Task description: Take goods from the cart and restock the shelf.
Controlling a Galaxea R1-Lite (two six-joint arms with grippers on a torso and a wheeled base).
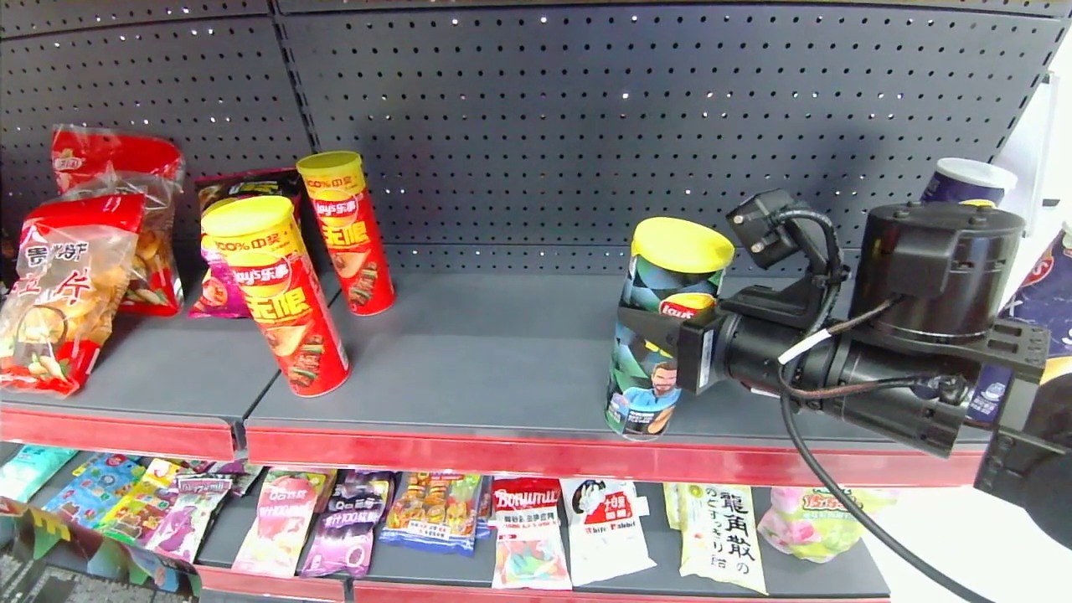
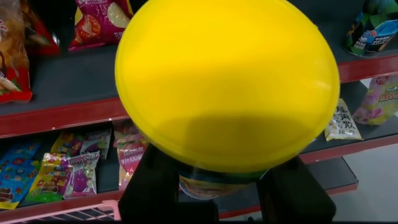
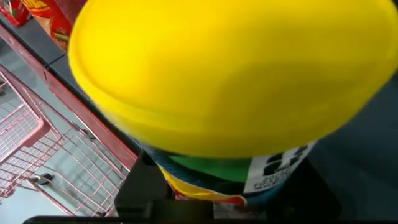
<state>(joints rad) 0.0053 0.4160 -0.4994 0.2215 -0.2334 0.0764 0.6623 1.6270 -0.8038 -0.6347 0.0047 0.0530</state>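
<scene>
— Right gripper clasps the green can, upright at the front edge of the shelf. Finished?
— Not yet. It must release, and the left gripper holds another yellow-lid can off the shelf.

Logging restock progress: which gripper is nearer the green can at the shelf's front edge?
Right. The right gripper clasps the green can on the shelf; the left gripper is back from it, holding a second can.
</scene>
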